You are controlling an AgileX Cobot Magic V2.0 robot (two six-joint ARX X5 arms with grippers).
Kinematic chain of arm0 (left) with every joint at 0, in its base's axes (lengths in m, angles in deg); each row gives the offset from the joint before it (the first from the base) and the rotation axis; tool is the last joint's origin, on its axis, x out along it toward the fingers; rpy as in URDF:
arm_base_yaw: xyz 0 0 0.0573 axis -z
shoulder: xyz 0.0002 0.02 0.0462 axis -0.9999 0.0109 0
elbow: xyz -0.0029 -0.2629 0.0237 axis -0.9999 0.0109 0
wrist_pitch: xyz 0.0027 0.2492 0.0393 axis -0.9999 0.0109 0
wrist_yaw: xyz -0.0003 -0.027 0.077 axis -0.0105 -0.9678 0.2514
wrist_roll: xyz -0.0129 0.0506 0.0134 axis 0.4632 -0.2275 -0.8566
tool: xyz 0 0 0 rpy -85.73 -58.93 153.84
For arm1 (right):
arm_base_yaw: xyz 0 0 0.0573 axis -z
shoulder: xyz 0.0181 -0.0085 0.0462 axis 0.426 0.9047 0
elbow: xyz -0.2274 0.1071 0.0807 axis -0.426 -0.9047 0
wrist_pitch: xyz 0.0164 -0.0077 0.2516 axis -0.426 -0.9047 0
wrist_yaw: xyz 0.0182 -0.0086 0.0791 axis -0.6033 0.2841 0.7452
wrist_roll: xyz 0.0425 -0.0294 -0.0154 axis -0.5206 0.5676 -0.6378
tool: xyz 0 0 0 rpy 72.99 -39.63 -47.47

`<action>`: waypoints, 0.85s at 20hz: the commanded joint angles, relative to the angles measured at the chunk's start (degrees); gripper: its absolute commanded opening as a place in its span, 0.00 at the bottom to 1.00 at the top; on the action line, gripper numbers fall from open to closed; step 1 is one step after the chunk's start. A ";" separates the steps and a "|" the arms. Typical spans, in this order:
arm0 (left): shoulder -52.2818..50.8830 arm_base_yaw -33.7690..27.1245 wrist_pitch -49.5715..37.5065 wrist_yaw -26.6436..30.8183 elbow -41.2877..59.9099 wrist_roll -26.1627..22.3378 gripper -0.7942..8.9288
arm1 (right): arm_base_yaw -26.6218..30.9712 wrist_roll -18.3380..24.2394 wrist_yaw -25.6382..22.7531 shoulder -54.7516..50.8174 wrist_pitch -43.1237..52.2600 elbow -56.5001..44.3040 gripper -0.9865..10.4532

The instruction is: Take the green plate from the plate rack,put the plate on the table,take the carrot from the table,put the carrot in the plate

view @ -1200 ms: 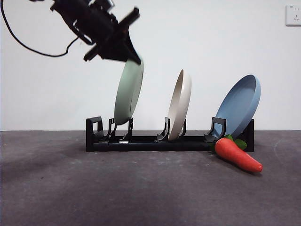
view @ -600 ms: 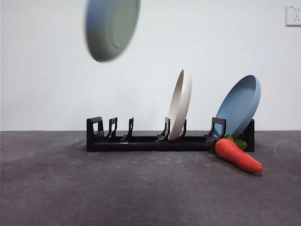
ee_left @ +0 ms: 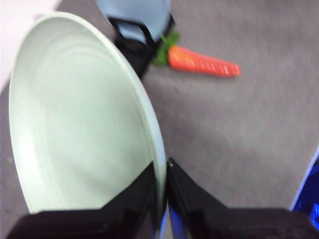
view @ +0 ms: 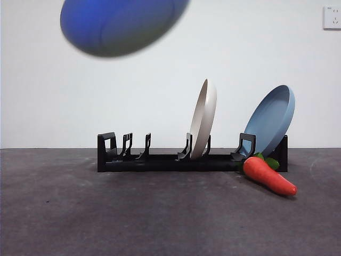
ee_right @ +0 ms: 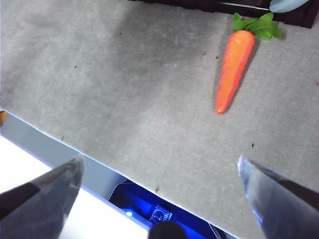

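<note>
The green plate (view: 123,24) is held high above the desk in front of the plate rack (view: 160,159), with its rim clamped between the two jaws of the left hand (ee_left: 162,191), already clear of the prongs before it is lowered to the desk (view: 160,213). The cream plate (view: 204,119) and the blue plate (view: 272,120) are left standing in their slots. The carrot (view: 269,175) lies on the desk just beside the rack's right end, and the right hand (ee_right: 159,174) is kept waiting with its jaws wide apart and empty.
</note>
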 commanded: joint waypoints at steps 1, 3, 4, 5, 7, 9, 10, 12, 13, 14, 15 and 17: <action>0.57 1.57 -5.11 0.85 7.21 -0.74 0.08 | -0.09 -0.11 0.07 -0.02 0.13 0.15 0.66; 0.66 2.25 -12.09 1.11 14.64 -1.14 0.08 | -0.09 -0.11 0.07 -0.02 0.13 0.15 0.66; 0.85 2.38 -15.78 1.57 18.12 -2.51 0.08 | -0.09 -0.15 0.07 -0.02 0.13 0.15 0.66; 1.25 2.47 -18.97 2.16 21.20 -4.66 0.08 | -0.09 -0.28 0.07 -0.02 0.13 0.15 0.66; 3.08 2.58 -22.93 2.03 25.62 -9.01 0.07 | -0.09 -0.31 0.09 -0.02 0.13 0.15 0.66; 6.47 2.71 -24.90 1.86 27.87 -11.74 0.07 | -0.09 -0.50 0.09 -0.02 0.13 0.15 0.66; 8.28 2.73 -26.08 1.81 28.22 -12.79 0.07 | -0.09 -0.50 0.09 -0.02 0.15 0.15 0.66; 12.07 2.73 -28.55 1.77 28.26 -13.57 0.07 | -0.09 -0.48 0.09 -0.02 0.13 0.15 0.66; 13.75 2.73 -29.16 1.77 28.26 -13.64 0.07 | -0.09 -0.50 0.09 -0.02 0.13 0.15 0.66; 15.41 2.71 -29.31 1.77 28.26 -13.64 0.07 | -0.09 -0.50 0.09 -0.02 0.13 0.15 0.66; 16.83 2.71 -29.18 1.60 28.26 -13.62 0.07 | -0.09 -0.50 0.09 -0.02 0.11 0.15 0.66; 19.54 2.71 -29.51 0.37 28.26 -13.55 0.07 | -0.09 -0.50 0.09 -0.02 0.13 0.15 0.66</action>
